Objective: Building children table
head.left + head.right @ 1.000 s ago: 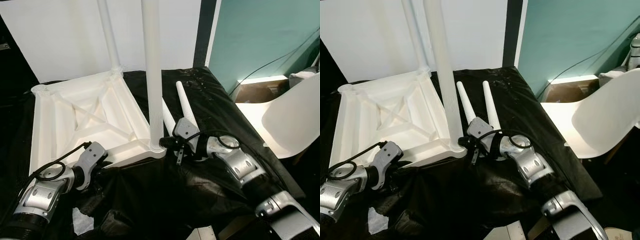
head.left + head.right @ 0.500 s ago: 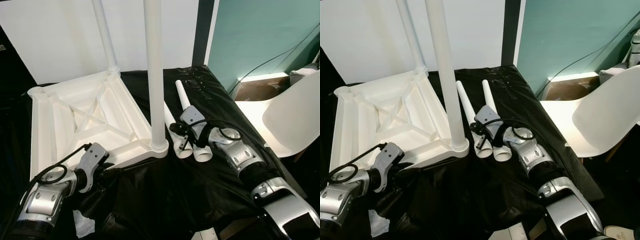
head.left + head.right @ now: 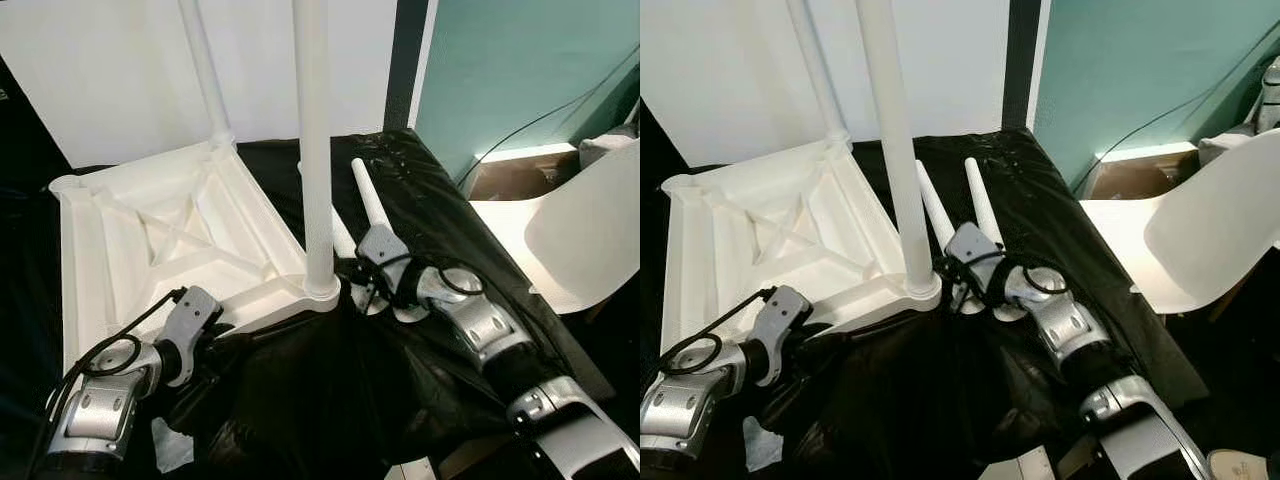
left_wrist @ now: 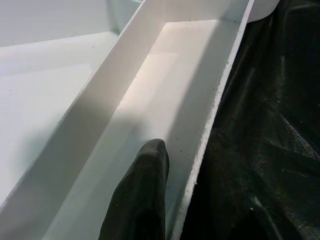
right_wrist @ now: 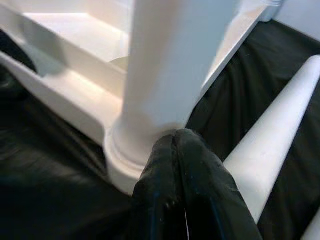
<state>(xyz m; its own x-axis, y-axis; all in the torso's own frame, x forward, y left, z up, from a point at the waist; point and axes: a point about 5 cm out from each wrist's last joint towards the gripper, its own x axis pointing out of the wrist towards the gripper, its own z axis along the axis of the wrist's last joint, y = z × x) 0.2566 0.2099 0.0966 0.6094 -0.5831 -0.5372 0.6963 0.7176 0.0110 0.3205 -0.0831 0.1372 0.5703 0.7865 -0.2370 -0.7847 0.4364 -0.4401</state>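
Note:
The white table top (image 3: 150, 240) lies upside down on a black cloth (image 3: 400, 400). Two white legs stand in its corners, a near leg (image 3: 315, 150) and a far leg (image 3: 200, 70). Two loose legs (image 3: 372, 205) lie on the cloth just right of the near leg. My right gripper (image 5: 175, 137) is shut, its tips pressed against the collar at the near leg's base (image 5: 135, 145). My left gripper (image 3: 222, 328) is at the table top's front rim. One of its fingers (image 4: 147, 175) lies inside the rim channel; the other is hidden below the rim.
A white chair (image 3: 590, 230) stands to the right, past the cloth's edge, with a cardboard box (image 3: 510, 175) behind it by the teal wall. A white panel (image 3: 120, 70) rises behind the table top. A paper scrap (image 3: 175, 450) lies near my left arm.
My right gripper has moved left from the loose legs' ends to the base of the near leg. The left gripper stays on the rim. The view has shifted slightly.

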